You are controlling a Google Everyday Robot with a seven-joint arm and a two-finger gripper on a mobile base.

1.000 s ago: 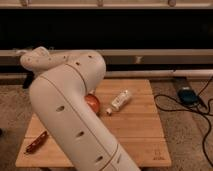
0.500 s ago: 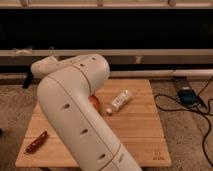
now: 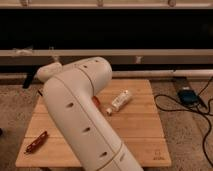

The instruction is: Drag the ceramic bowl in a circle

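Note:
The ceramic bowl (image 3: pixel 95 102) shows only as a thin reddish-orange sliver at the right edge of my big white arm (image 3: pixel 82 115), near the middle of the wooden table (image 3: pixel 142 132). The arm covers the rest of the bowl. My gripper is hidden behind the arm, somewhere over the table's left-centre, so I cannot see it or how it meets the bowl.
A small white bottle (image 3: pixel 120 101) lies just right of the bowl. A slim red-brown stick tool (image 3: pixel 36 142) lies at the table's front left. A blue device (image 3: pixel 187 95) with black cables sits on the floor to the right. A dark shelf with rails runs behind the table.
My arm has swung to the right and covers more of the bowl, leaving only a sliver visible. The bottle and stick tool have not moved.

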